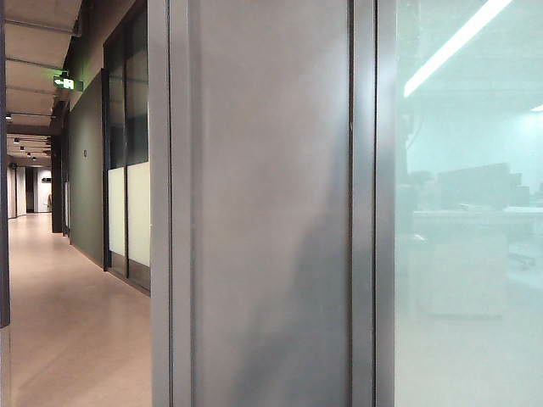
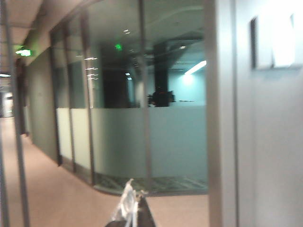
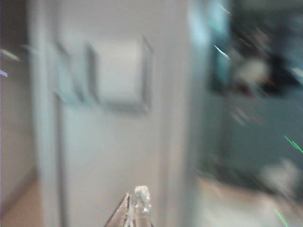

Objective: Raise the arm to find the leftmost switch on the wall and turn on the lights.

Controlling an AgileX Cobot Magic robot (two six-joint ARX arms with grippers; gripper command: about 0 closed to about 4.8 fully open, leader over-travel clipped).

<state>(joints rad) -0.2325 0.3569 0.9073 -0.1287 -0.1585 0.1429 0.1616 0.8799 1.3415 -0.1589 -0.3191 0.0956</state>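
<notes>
A pale switch plate (image 3: 118, 75) sits on the grey wall panel in the right wrist view, badly blurred. A narrower pale section (image 3: 67, 78) lies beside it, and I cannot tell the separate switches apart. My right gripper (image 3: 137, 203) points at the wall below the plate, fingers pressed together, holding nothing and apart from the plate. In the left wrist view the same white plate (image 2: 277, 40) shows on the grey panel, glaring bright. My left gripper (image 2: 130, 201) is shut and empty, well below and aside of it. Neither gripper appears in the exterior view.
The grey wall panel (image 1: 271, 212) fills the exterior view between metal frame posts (image 1: 365, 203). Frosted glass (image 1: 467, 254) lies to its right, and a long corridor (image 1: 59, 322) with glass partitions (image 2: 123, 142) to its left. A green exit sign (image 1: 64, 82) hangs from the ceiling.
</notes>
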